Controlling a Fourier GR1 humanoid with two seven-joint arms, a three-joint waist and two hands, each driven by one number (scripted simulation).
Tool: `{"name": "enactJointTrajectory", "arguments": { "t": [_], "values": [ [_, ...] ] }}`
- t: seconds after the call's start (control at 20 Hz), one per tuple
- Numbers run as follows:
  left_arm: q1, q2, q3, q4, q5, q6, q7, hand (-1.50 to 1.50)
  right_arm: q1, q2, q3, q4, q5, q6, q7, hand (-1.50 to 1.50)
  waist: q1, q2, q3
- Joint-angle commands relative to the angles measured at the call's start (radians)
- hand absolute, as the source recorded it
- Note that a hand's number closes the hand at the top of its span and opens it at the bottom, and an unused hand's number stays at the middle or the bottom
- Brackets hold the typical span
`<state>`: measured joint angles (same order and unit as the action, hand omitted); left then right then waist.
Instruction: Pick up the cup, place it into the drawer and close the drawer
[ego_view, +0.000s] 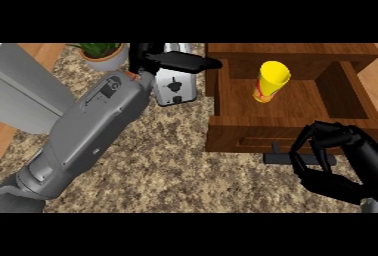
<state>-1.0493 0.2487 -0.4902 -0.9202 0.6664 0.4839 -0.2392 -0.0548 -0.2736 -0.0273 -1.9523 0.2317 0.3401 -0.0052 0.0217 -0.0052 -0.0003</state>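
Inside the open wooden drawer (295, 107), toward the worktop's (162, 165) far right corner, the yellow cup (272, 81) stands upright with a red mark on its side, its rounded top facing up. It rests on the drawer's floor, left of the middle, apart from the side walls. The drawer's front panel faces the near side, and a dark handle (295, 158) sticks out from that panel.

The right robot hand (334, 162) sits at the near right, just in front of the drawer's front panel. Its black fingers are curled in a ring close to the handle, and whether they actually clasp the handle cannot be told. The cup is well apart from this hand, farther back and a little to the left, with the front panel between them.

The left robot hand (173, 61) is at the far edge of the worktop, at the end of a grey forearm (85, 132) that crosses the speckled surface from the near left corner. Its fingers stretch fairly straight toward the drawer's left wall, above a silver toaster (174, 86). This hand holds nothing; the cup lies to its right, beyond the drawer's left wall.

A potted plant (102, 54) stands at the far left, just beside the forearm.
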Motion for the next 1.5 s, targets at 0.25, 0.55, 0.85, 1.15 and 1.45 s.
{"name": "enactJointTrajectory", "arguments": {
  "t": [0.25,0.55,0.85,1.15,1.45],
  "values": [
    [0.246,0.161,0.055,-0.222,0.018,-0.093,0.01,-1.5,-0.097,-0.007,0.178,0.214,0.361,-0.11,-0.081,1.5,0.018,0.004,0.0],
    [0.367,0.22,0.08,-0.349,0.032,-0.116,0.017,-1.5,-0.178,-0.04,0.24,0.462,0.572,-0.214,-0.158,1.5,0.031,0.007,0.001],
    [0.443,0.268,0.152,-0.42,0.036,-0.136,0.023,-1.5,-0.37,0.054,0.277,0.808,0.703,-0.35,-0.216,1.5,0.015,0.01,0.001],
    [0.579,0.324,0.197,-0.482,0.041,-0.224,-0.002,-1.5,-0.61,0.096,0.159,1.19,0.687,-0.431,-0.297,1.5,0.02,0.014,0.001],
    [0.609,0.339,0.235,-0.488,0.053,-0.277,0.0,-1.5,-0.781,0.05,0.056,1.492,0.653,-0.453,-0.411,1.5,0.038,0.023,0.002]
  ]
}}
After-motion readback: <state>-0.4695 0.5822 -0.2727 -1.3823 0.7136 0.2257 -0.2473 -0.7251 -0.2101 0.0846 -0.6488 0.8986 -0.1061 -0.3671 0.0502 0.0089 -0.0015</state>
